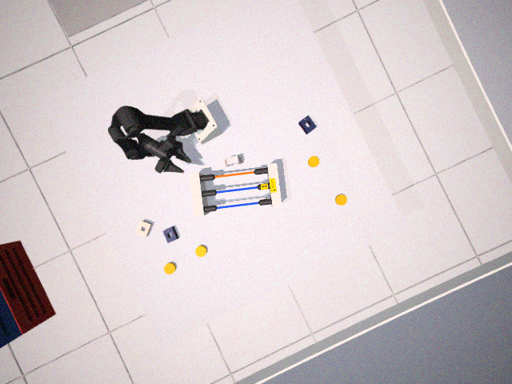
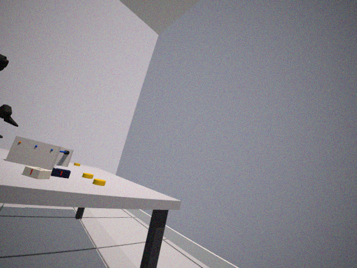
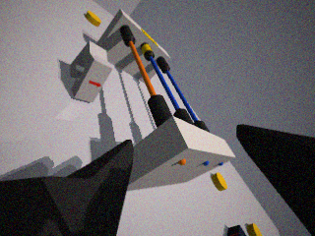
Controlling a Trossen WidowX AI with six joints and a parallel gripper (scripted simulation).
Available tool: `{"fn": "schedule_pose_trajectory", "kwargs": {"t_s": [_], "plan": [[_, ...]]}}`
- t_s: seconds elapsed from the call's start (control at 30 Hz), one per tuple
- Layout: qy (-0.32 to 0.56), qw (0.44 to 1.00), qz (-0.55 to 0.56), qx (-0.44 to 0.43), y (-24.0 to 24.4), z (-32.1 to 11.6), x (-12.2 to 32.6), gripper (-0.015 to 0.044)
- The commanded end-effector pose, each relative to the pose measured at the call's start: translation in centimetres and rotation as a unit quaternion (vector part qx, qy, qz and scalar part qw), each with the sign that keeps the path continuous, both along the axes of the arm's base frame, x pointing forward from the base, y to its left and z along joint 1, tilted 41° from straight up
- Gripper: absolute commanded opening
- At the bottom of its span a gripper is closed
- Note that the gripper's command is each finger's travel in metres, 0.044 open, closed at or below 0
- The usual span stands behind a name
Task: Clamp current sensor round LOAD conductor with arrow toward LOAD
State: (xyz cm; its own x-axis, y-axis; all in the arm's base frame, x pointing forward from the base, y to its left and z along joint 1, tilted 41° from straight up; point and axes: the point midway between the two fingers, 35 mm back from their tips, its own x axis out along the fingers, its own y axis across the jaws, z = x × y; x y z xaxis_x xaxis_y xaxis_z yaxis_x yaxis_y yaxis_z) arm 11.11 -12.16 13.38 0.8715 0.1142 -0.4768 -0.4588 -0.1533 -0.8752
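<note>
The white split-core sensor (image 1: pixel 232 160) (image 3: pixel 92 79) stands on the table beside the rack, on its orange-conductor side. Its red arrow shows in the wrist view; its jaw opening is hard to make out. The rack (image 1: pixel 198 198) (image 2: pixel 34 157) (image 3: pixel 167 159) has two white end walls carrying one orange and two blue conductors. The middle blue conductor (image 1: pixel 238 190) (image 3: pixel 164 84) bears a yellow tag, next to the yellow LOAD marker (image 1: pixel 273 185) on the end wall. My gripper (image 1: pixel 186 166) (image 2: pixel 9 131) (image 3: pixel 183 138) is open and empty, above the table near the rack's unmarked end.
Dark blue blocks (image 1: pixel 307 125) (image 1: pixel 170 234) and a cream block (image 1: pixel 144 228) (image 2: pixel 35 172) lie around the rack. Several yellow discs (image 1: pixel 313 161) (image 1: pixel 341 199) (image 1: pixel 201 250) lie farther out. The arm's pale base plate (image 1: pixel 209 126) is behind the sensor.
</note>
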Motion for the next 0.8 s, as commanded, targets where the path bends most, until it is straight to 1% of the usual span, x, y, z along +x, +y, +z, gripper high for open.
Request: {"fn": "schedule_pose_trajectory", "kwargs": {"t_s": [0.0,0.03,0.07,0.17,0.23,0.33,0.43,0.53,0.67,0.77], "plan": [[0.001,1.000,0.003,-0.004,0.0,0.0,0.0,0.0426],[0.003,1.000,0.011,-0.015,0.0,-0.1,0.0,0.0440],[0.008,0.999,0.025,-0.034,0.0,-0.3,0.1,0.0440],[0.030,0.985,0.098,-0.135,-0.4,-1.2,0.2,0.0440],[0.048,0.960,0.163,-0.223,-0.9,-1.8,0.3,0.0440],[0.071,0.899,0.256,-0.348,-2.0,-2.6,0.5,0.0440],[0.090,0.815,0.341,-0.459,-3.4,-3.0,0.8,0.0440],[0.106,0.712,0.417,-0.555,-4.9,-3.1,1.2,0.0440],[0.126,0.550,0.502,-0.656,-7.1,-2.6,2.1,0.0440],[0.140,0.417,0.551,-0.709,-8.7,-1.8,2.9,0.0440]]}}
